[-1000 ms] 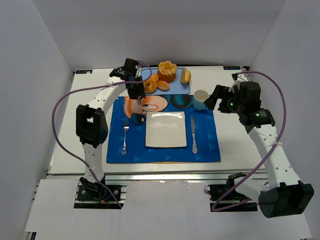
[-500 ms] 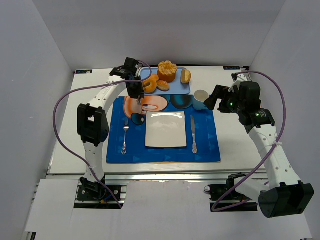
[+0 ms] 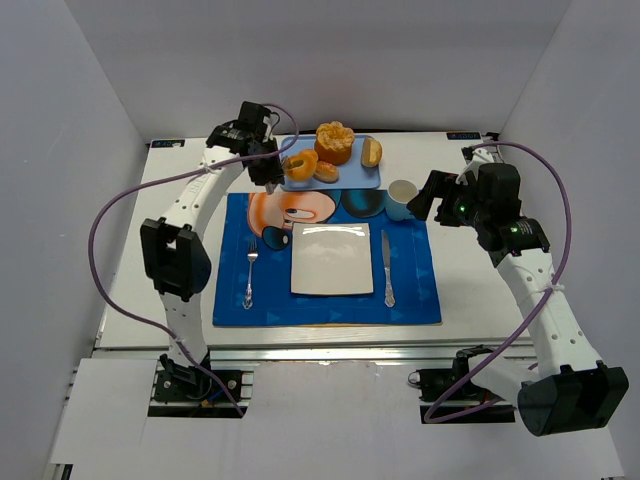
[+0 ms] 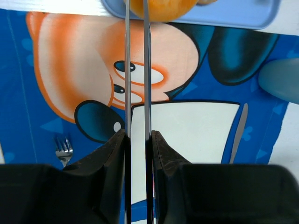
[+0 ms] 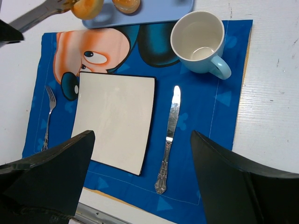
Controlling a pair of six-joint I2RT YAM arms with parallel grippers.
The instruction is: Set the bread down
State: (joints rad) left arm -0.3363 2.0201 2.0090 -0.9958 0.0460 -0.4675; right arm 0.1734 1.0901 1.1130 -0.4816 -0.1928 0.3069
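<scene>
Noted the left end effector (image 4: 136,18) pinched nearly shut on the ring-shaped golden-brown bread (image 3: 299,164), which was tilted on edge over the near-left corner of the light-blue plastic tray (image 3: 362,180). Could not tell whether it cleared the tray. Found the white square plate (image 3: 331,258) nearer the arm bases and slightly right of the bread. Judged the left arm better placed. Logged the right end effector (image 5: 141,135) gaping wide and empty by the pale-blue mug (image 3: 402,192).

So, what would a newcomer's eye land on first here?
The left gripper pinches the ring-shaped bread at the left end of the blue tray. Nearer the robot, a bright cartoon placemat carries a bare white square plate between fork and knife.
</scene>
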